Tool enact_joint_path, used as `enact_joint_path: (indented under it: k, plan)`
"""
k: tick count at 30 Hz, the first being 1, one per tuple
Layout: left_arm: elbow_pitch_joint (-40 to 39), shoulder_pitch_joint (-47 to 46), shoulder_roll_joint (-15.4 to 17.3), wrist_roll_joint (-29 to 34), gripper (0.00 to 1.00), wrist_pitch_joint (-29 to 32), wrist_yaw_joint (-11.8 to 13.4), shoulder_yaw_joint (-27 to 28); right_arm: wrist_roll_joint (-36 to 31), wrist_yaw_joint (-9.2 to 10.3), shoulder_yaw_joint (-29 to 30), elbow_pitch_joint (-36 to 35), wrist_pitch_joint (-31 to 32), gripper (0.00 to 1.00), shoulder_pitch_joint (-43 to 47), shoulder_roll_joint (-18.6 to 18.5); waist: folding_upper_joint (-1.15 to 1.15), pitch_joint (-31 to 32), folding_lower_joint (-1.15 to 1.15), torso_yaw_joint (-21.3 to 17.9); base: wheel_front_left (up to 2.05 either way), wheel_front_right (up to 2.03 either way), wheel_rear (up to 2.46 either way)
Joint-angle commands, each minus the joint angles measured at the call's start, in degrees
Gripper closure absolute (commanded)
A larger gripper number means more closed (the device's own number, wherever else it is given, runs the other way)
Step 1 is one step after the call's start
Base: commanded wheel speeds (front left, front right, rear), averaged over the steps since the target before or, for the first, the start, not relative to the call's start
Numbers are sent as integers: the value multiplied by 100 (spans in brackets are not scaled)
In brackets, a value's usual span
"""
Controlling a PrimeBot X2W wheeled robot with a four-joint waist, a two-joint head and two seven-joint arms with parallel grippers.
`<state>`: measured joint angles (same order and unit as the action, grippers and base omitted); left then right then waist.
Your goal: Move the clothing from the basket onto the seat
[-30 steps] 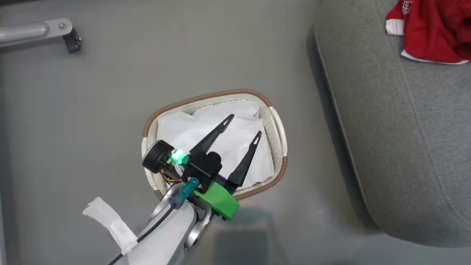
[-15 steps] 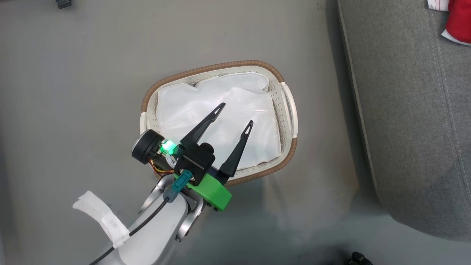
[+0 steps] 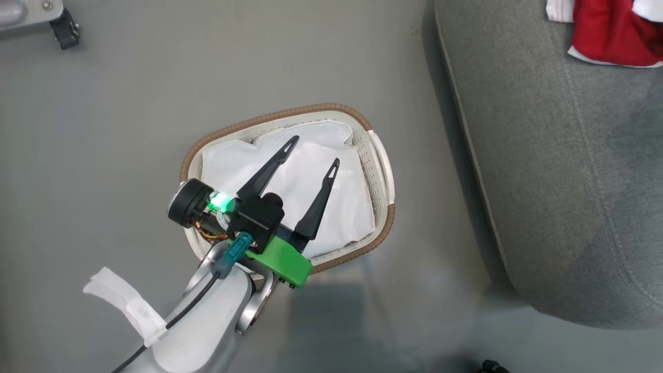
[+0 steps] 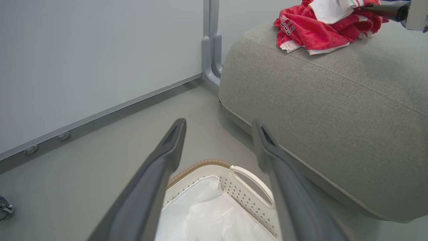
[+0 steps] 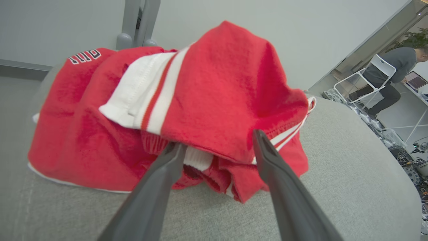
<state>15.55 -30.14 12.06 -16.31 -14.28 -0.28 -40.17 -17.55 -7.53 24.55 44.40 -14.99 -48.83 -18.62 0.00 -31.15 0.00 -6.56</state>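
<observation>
Left claw [image 3: 316, 151], fingers spread and empty, hovers over the basket [image 3: 269, 120], which holds a white liner [image 3: 342, 217] and no red that I can see; the clothing [image 3: 611, 31] lies at one o'clock on the seat [image 3: 544, 181]; left wrist view: red heap at one o'clock atop the cushion; right wrist view: right claw [image 5: 219, 142] stands apart at the heap's near edge, gripping nothing; the moving looks done, I'd say, with only pulling back left.

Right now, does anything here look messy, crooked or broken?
Nothing is spilled or broken. The red-and-white clothing lies in a crumpled heap on the grey fabric seat, and the white liner sheet inside the cream perforated plastic basket is rumpled.
</observation>
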Motion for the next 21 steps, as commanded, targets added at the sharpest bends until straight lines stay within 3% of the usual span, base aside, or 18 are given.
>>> enact_joint_path:
  k: [1, 10, 21]
  plan:
    - [-1, 59, 44, -33, 0, -50, 38, 54, 65, 8, -41, -110, -22, 0, 108, 44, 0, 210, 0, -102, 0, 0, 0]
    - [42, 327, -51, -265, 0, -93, 142, 345, 298, 8, -429, -464, -26, 0, 470, 90, 0, 933, 0, -52, 0, 0, 0]
    - [-315, 1349, -227, -384, 0, -93, 293, 1444, 882, 8, -1428, -867, -27, 0, 869, 191, 0, 2062, 0, 483, 0, 0, 0]
